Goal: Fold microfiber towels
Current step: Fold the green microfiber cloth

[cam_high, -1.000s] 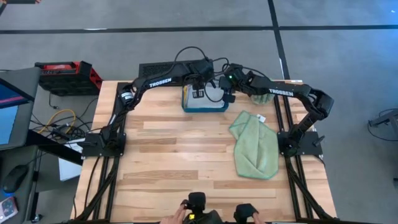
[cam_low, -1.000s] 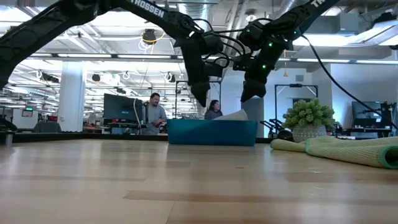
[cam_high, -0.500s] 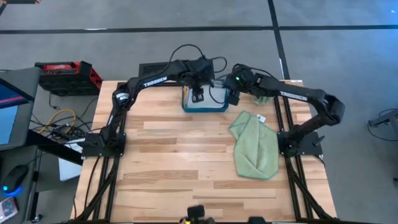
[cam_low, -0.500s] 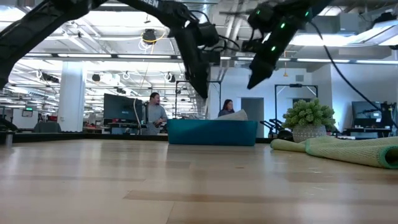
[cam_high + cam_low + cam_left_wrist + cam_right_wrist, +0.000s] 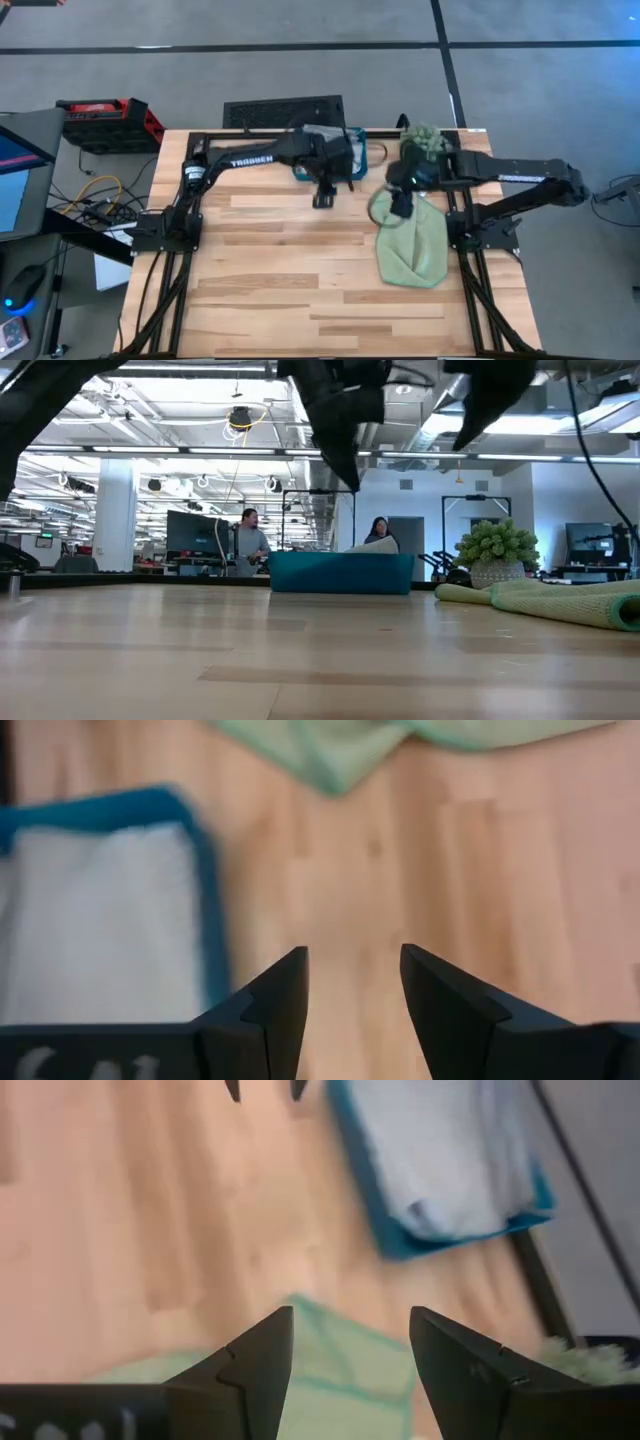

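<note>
Right hand [image 5: 400, 207], fingers spread, hovers over the green towel [image 5: 412, 243] to grab it; left hand [image 5: 323, 198] waits released by the tray [image 5: 357, 150].

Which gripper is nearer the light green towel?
Right. The right gripper hangs open over the light green towel's far end; the left gripper is open over bare wood beside the teal tray.

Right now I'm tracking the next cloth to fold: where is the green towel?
In the high view the green towel lies crumpled on the table's right side, just below the right gripper, with the teal tray up-left.
</note>
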You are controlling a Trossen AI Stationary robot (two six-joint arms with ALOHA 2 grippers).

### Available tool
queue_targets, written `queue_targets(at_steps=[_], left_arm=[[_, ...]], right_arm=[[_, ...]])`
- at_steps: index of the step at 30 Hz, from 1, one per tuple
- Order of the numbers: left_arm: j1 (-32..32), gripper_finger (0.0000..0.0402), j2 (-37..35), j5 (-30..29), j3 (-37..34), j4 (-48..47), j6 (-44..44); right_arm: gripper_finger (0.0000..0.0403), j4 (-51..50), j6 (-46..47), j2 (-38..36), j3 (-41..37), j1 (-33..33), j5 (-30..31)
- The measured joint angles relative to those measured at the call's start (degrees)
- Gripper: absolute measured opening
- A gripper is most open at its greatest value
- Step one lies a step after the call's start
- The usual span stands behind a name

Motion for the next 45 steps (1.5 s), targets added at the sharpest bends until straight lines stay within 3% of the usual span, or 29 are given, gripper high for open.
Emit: queue_targets(at_steps=[8,19,30,45], left_arm=[[-8.7,0.0153,0.9,0.0,-2.1,11.2,-1.7],[-15.9,0.0153,10.8,-4.6,-2.3,26.3,-1.4],[-19.1,0.0153,18.2,-6.7,-2.2,38.2,-3.1],[-22.8,0.0153,19.0,-7.4,-2.2,43.8,-1.4]], right_arm=[[0.0223,-8.6,13.7,-1.2,0.0,16.9,3.4],[0.0222,-15.3,25.1,-1.3,0.0,31.4,7.1],[0.0221,-17.2,26.3,-1.3,0.0,36.1,7.7],[0.0221,-17.7,27.6,-1.3,0.0,37.1,7.5]])
